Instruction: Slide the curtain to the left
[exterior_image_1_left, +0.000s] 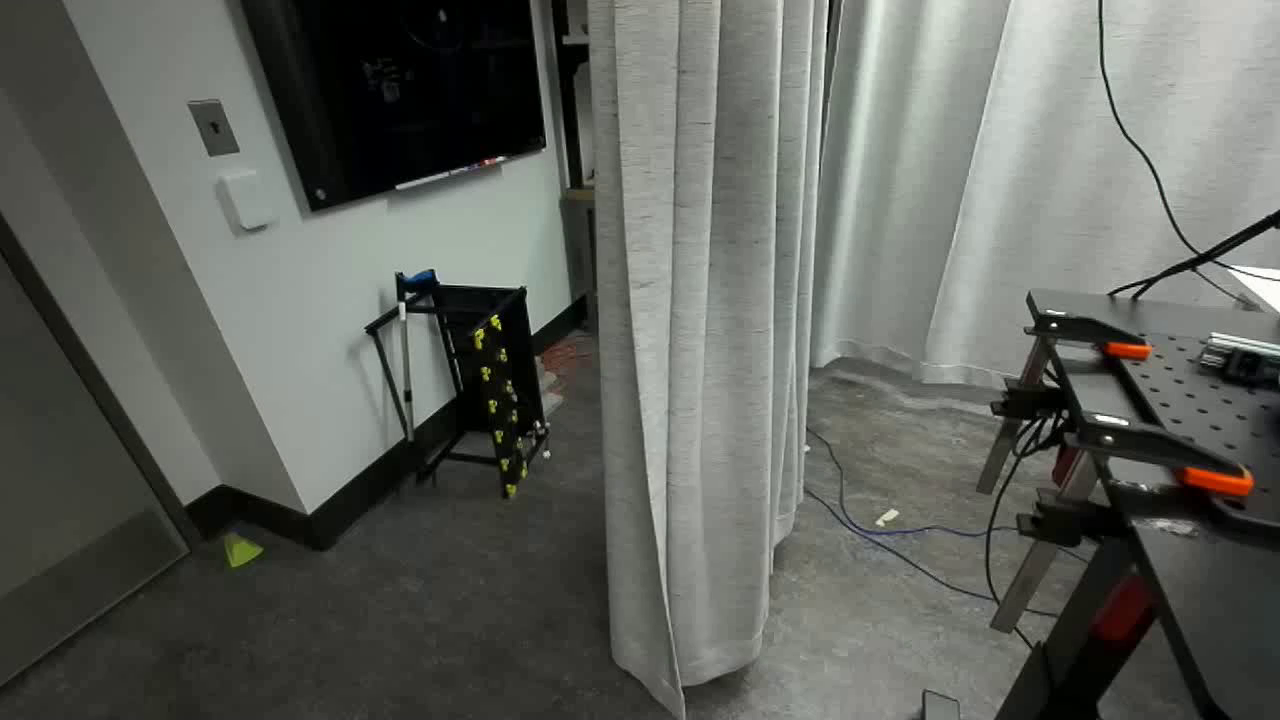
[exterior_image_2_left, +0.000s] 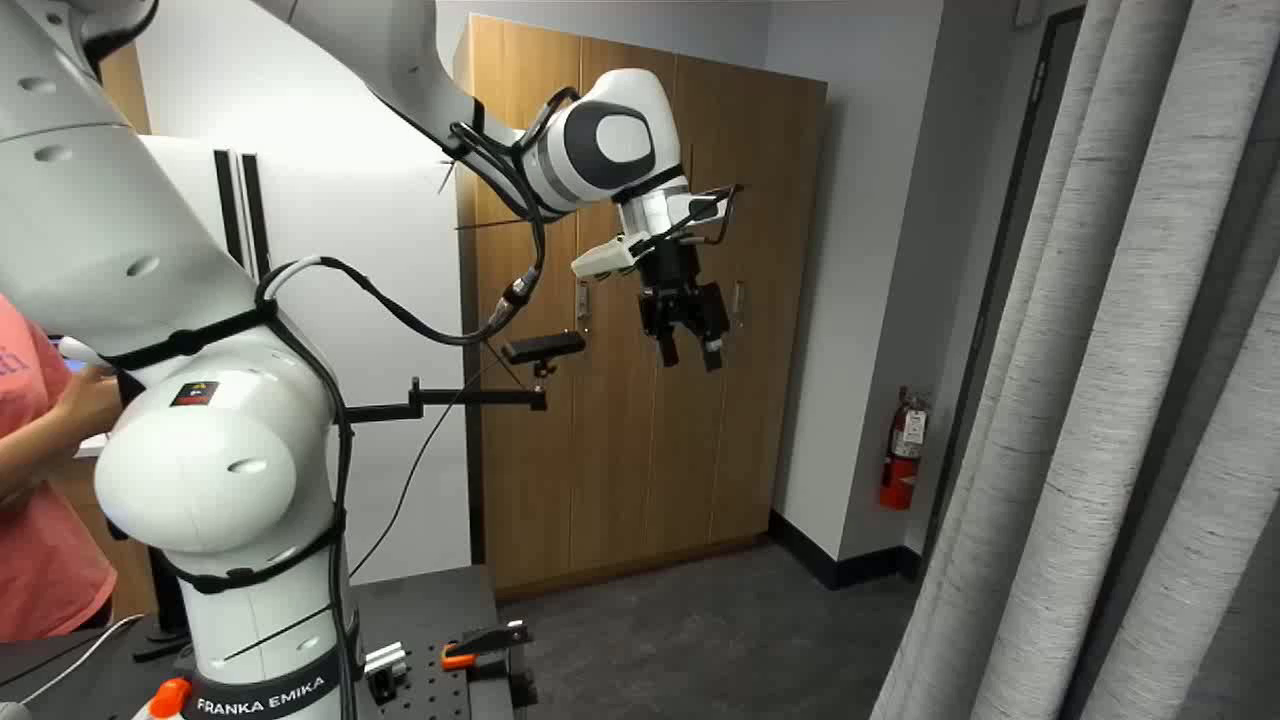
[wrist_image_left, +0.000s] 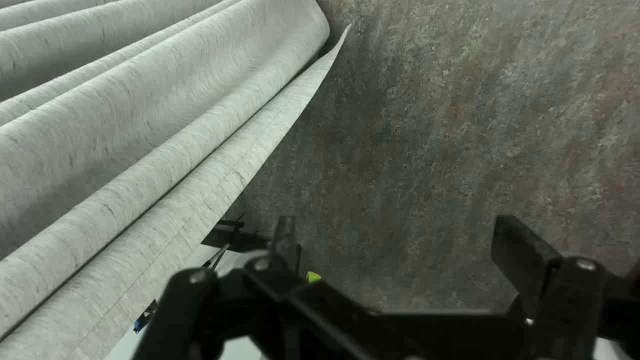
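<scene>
Currently, the claw (exterior_image_2_left: 690, 353) is seen released, w/ jaws well apart; in wrist view, grey curtain (wrist_image_left: 150, 140) is found upper L of it, untouched.

I'm standing in a robotics lab: a robot arm (exterior_image_2_left: 220, 470) on the bench (exterior_image_2_left: 425, 597), clamps (exterior_image_1_left: 1150, 443) along the bench's edge and, higher than the bench, a dark box (exterior_image_2_left: 543, 347), perhaps a camera.

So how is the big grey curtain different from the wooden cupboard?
The curtain is pale cloth with fine dark flecks; the cupboard is brown wood. The curtain falls in deep upright folds, while the cupboard has flat doors. The curtain hangs close to the floor; the cupboard stands on it. Both are tall.
</scene>
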